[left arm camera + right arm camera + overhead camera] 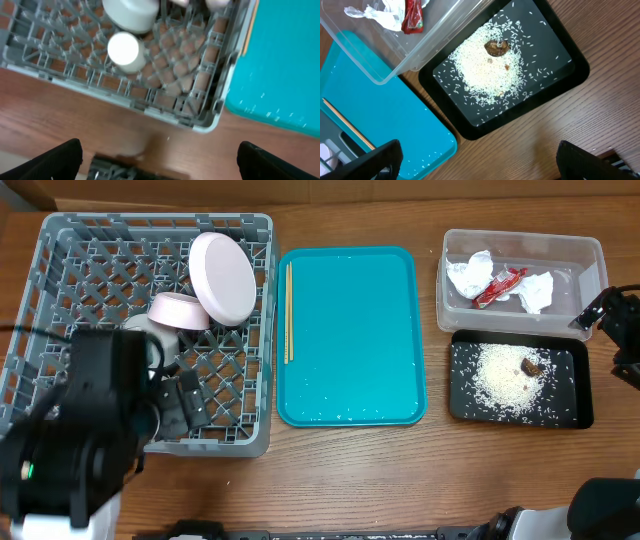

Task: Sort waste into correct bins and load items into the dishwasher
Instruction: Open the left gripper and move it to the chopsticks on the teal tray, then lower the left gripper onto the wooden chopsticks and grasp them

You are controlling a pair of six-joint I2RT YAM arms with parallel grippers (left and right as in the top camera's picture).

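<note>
Two bins point(520, 236), two paper pieces point(468, 277)

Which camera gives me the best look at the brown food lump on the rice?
The right wrist view: the brown food lump sits large and unobstructed on the rice in the black tray. Overhead, the lump is only a tiny dark speck. The left wrist view misses it entirely.

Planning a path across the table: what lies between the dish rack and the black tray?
The teal tray, with chopsticks lying along its left edge; the overhead view shows it.
</note>
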